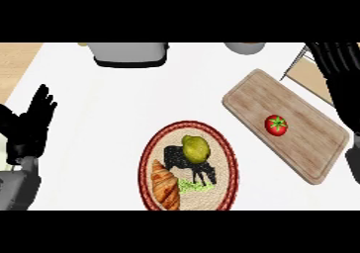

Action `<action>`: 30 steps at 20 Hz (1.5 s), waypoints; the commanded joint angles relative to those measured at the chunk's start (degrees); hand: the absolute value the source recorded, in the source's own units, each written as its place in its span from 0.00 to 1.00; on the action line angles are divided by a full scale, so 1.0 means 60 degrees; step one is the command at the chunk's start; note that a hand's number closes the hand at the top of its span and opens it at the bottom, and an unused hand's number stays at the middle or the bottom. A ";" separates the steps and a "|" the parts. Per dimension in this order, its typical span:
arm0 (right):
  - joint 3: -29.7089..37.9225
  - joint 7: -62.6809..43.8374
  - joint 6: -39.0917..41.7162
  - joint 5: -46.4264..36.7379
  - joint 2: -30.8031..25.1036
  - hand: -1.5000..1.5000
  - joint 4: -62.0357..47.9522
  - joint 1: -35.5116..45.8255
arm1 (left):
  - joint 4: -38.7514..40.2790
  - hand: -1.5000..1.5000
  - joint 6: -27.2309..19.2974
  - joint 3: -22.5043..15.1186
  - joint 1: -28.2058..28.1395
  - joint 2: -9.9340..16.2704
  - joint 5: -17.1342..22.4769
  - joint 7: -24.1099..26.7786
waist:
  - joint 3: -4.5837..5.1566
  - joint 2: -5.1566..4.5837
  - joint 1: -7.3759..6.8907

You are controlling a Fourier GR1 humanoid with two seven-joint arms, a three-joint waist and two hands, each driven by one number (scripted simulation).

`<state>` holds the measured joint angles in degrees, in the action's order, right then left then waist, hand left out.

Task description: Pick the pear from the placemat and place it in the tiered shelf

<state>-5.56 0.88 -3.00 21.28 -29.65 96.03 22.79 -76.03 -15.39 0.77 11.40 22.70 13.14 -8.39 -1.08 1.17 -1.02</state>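
Head view shows the pear (196,148) on the placemat (225,163) at lower centre, beside a croissant (165,185), looking light, firm, smooth and roll-prone, best cupped around its middle, while the left hand (26,129) rests with fingers apart and the right hand's (343,84) fingers cannot be told.

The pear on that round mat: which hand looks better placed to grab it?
Probably the left hand: it rests open at the view's left, with bare counter between it and the pear. Little of the right arm shows, beyond the cutting board.

White counter top (103,118) under even light — a strip of pale wood floor (11,64) at the left
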 commanded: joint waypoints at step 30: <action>-0.4773 -0.9851 0.2395 -0.0981 0.2558 0.00 -0.5808 0.5203 | -0.0278 0.50 0.2189 -0.0016 -0.1716 0.0681 0.0188 0.0942 | 0.0189 -0.0265 -0.0105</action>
<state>-33.86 -55.42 -2.06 10.70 -12.55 62.70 50.62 -78.72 -3.54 -0.48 0.81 25.37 13.99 -3.20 0.07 -0.13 -1.48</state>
